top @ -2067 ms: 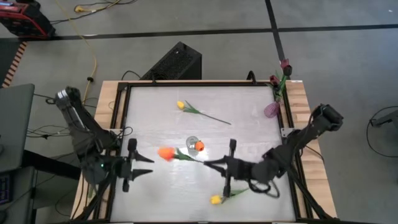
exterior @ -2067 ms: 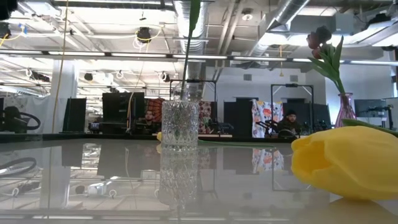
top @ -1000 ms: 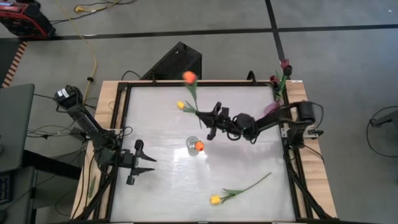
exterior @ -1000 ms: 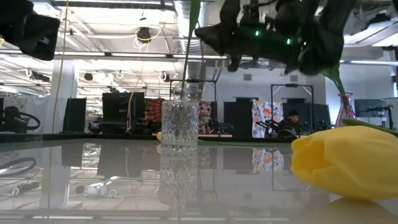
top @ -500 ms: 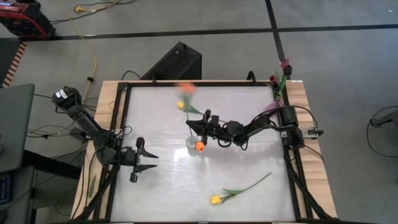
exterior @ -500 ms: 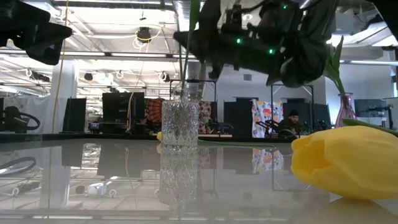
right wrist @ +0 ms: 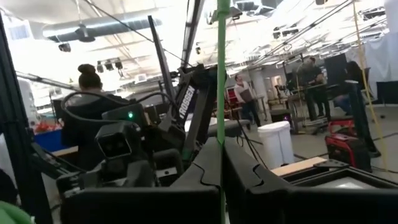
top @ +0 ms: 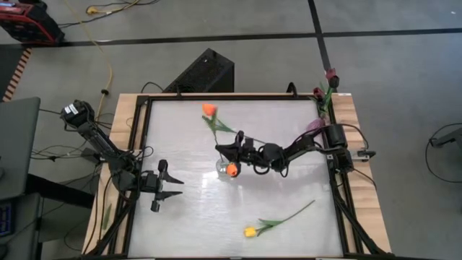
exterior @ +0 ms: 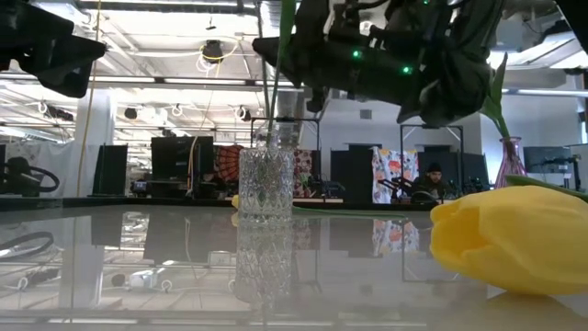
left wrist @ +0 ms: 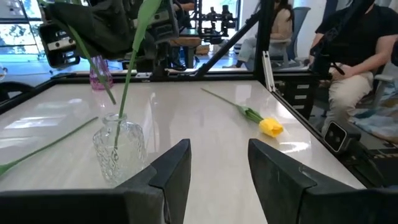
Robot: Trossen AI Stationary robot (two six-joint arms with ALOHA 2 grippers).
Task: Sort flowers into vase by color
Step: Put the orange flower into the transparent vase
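Observation:
My right gripper (top: 221,149) is shut on an orange tulip above a clear glass vase (top: 224,167) at the table's middle. The tulip's head (top: 208,109) leans toward the far edge. Its thin stem (left wrist: 93,65) runs down to the vase's mouth (exterior: 268,129). Another orange tulip (top: 232,170) stands in that vase. A yellow tulip (top: 250,232) lies flat on the table near the front edge. My left gripper (top: 173,189) waits open near the left edge, pointing at the vase. My right gripper pinches the orange tulip's green stem (right wrist: 219,118) between its two fingers, below the leaves. The fingers come from the table's right, about level, and lie across the stem. The tulip is lifted and tilted, head up, with its lower end at the vase's mouth (left wrist: 115,107).
A purple vase (top: 315,127) holding dark red tulips (top: 330,75) stands at the far right edge. A green stem (left wrist: 50,142) of another flower lies on the table beyond the clear vase. People sit past the table's edges in the wrist views.
My right gripper has gone toward the table's left and far side and down, to the clear vase, carrying the orange tulip. The tulip's head has swung toward the far edge, and its stem's lower end now meets the vase's mouth.

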